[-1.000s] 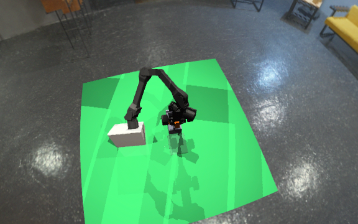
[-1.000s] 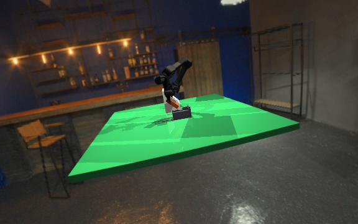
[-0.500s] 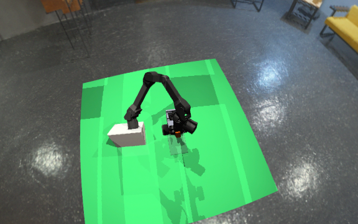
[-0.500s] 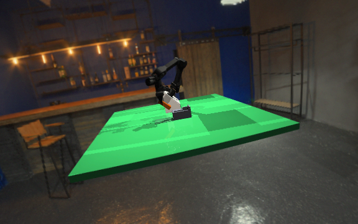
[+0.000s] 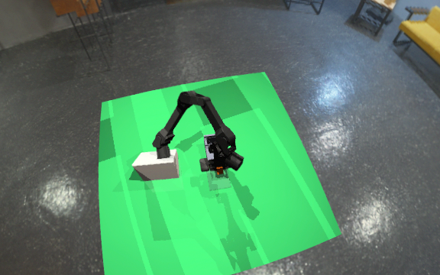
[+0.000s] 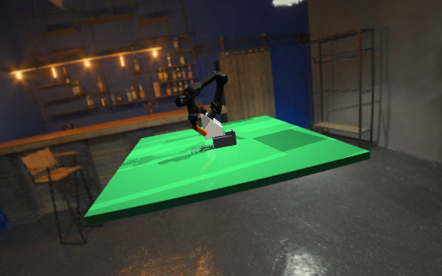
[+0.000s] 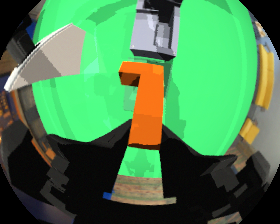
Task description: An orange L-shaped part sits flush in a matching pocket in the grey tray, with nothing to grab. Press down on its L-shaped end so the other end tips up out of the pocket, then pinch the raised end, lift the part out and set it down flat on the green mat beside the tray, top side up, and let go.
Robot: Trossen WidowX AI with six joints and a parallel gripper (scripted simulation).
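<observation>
Here my end effector (image 7: 145, 163) is clamped on the orange part (image 7: 145, 99), holding it in the air above the green desk (image 5: 281, 198); the grey tray (image 7: 156, 26) sits just beyond, mid-desk, my white base block (image 5: 156, 165) off near the left edge.

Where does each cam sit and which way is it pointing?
Top: high overhead, angled down at the green mat; whole arm and white base block show.
Exterior: low, off to one side, facing the mat edge; arm shows small.
Wrist: on the gripper, looking along the held orange part at the grey tray.
All three share the part.
</observation>
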